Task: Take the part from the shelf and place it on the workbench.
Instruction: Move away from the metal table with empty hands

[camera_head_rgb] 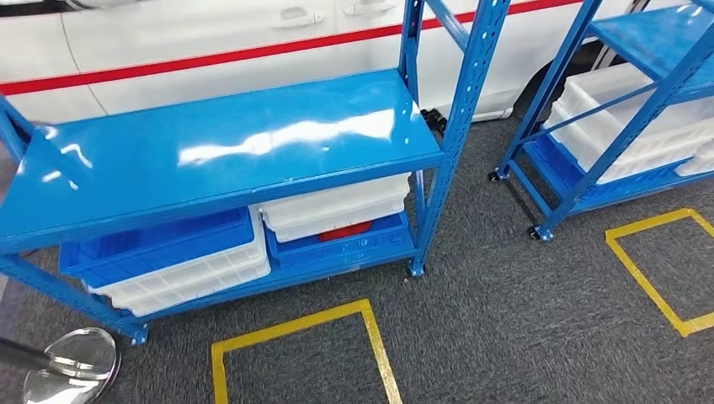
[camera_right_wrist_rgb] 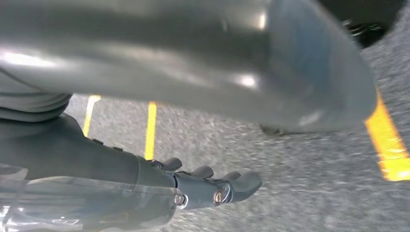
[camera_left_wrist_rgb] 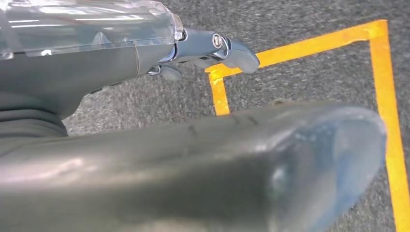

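Empty left hand [camera_left_wrist_rgb: 212,48] and right hand [camera_right_wrist_rgb: 212,186] hang over grey carpet, fingers loosely apart, ready. Part to fetch unidentifiable, perhaps red item [camera_head_rgb: 345,230] in blue plastic crate [camera_head_rgb: 341,248], glossy blue steel shelf [camera_head_rgb: 219,147].

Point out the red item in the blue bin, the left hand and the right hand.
Red item [camera_head_rgb: 344,230]: head view, its visible edge.
Left hand [camera_left_wrist_rgb: 212,50]: left wrist view, fingers.
Right hand [camera_right_wrist_rgb: 212,186]: right wrist view, fingers.
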